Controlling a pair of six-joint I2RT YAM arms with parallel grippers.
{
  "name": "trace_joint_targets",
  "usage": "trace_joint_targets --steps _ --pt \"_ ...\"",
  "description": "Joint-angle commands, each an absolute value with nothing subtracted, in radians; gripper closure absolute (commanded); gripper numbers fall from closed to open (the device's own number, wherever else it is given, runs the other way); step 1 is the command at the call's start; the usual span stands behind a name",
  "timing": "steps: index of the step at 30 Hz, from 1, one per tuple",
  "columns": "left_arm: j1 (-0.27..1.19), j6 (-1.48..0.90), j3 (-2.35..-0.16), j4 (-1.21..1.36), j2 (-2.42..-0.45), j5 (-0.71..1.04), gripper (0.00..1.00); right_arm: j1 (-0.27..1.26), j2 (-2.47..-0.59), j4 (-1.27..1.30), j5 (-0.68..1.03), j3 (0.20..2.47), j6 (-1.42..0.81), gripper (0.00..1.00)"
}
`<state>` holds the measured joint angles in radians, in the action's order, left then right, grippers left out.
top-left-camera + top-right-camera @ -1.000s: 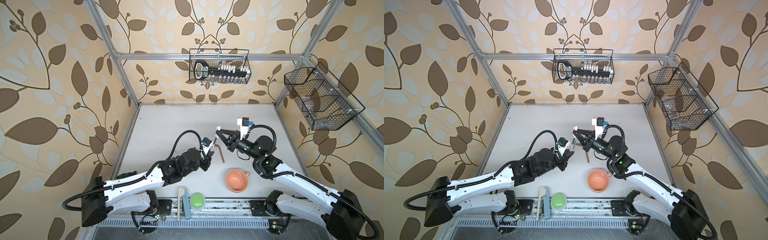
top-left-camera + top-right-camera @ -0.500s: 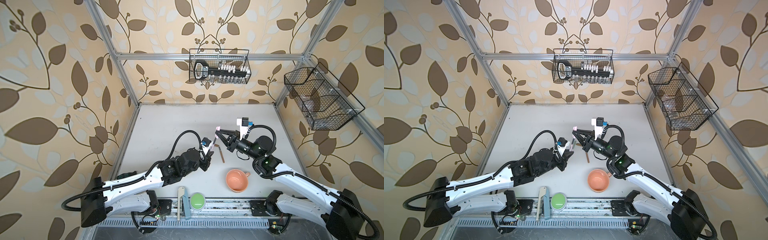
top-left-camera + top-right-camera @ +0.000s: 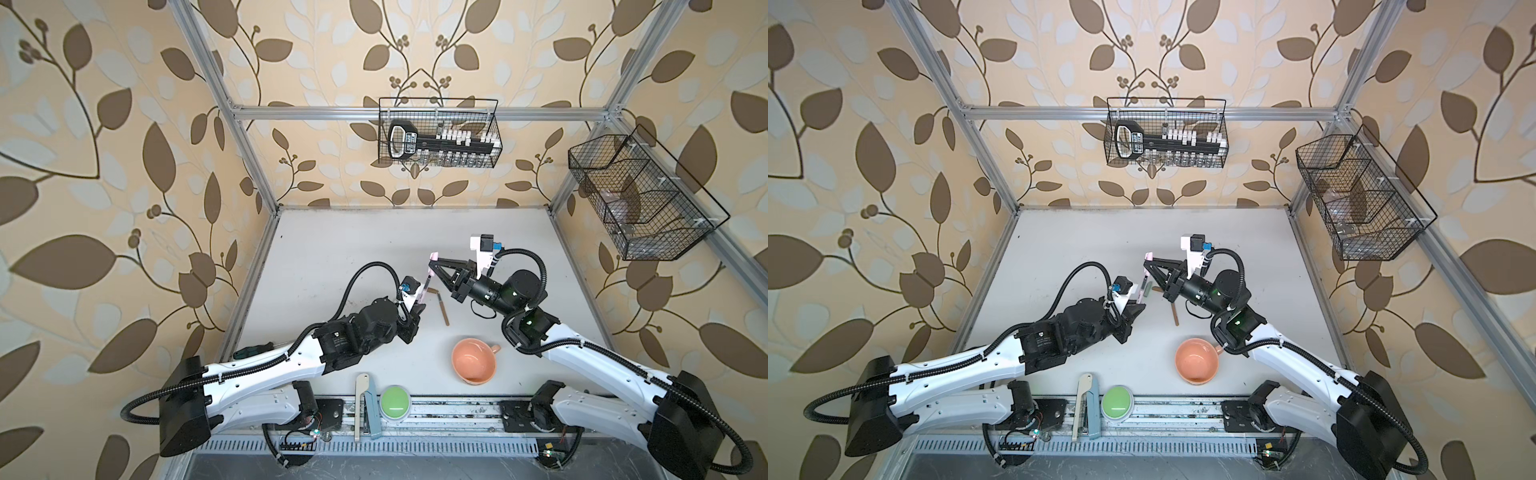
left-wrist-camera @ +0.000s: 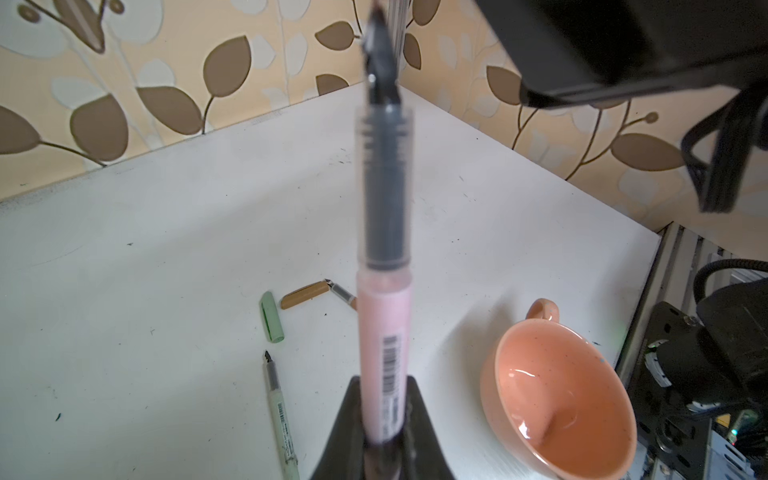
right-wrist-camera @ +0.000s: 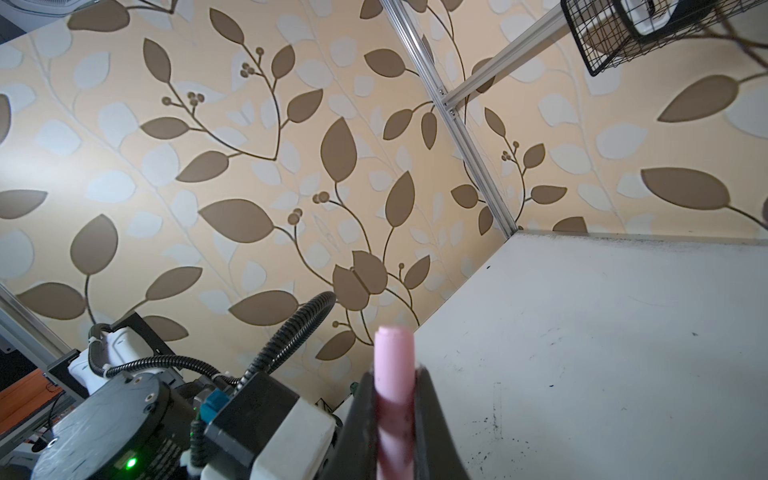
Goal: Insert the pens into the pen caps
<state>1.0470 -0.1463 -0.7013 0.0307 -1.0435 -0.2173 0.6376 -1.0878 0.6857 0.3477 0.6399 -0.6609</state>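
We see the pink pen (image 4: pixel 384 332) clamped by its rear end in the left jaws, which are closed narrowly around the barrel. Its dark tip is raised well clear of the counter (image 3: pixel 332 249). The pink cap (image 5: pixel 394 374) is pinched in the right jaws, which are also narrow, and one end sticks out beyond them. In both top views the pen's tip sits close to the cap over the middle of the counter. We cannot tell whether the two touch.

Below them on the counter lies the tan pen (image 3: pixel 444 309), its tip just beside the tan cap (image 4: pixel 303 295). The green cap (image 4: pixel 272 316) lies next to that cap. The green pen (image 4: pixel 280 415) lies nearer the left arm, with its tip toward the green cap. A peach cup (image 3: pixel 474 360) sits near the front, on the right arm's side.
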Motion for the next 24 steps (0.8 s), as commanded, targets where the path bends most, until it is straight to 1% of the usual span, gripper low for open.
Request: trace_joint_targets --steps 1,17,24 --pt "1.051 -0.156 -0.700 0.064 -1.022 -0.213 1.00 0.631 -1.090 0.727 0.339 0.661 -0.647 0.92" --pt "1.052 -0.157 -0.700 0.073 -1.015 -0.193 1.00 0.621 -1.131 0.752 0.337 0.667 -0.646 0.93" --pt "1.050 -0.151 -0.696 0.073 -1.006 -0.210 1.00 0.627 -1.137 0.756 0.353 0.657 -0.662 0.94"
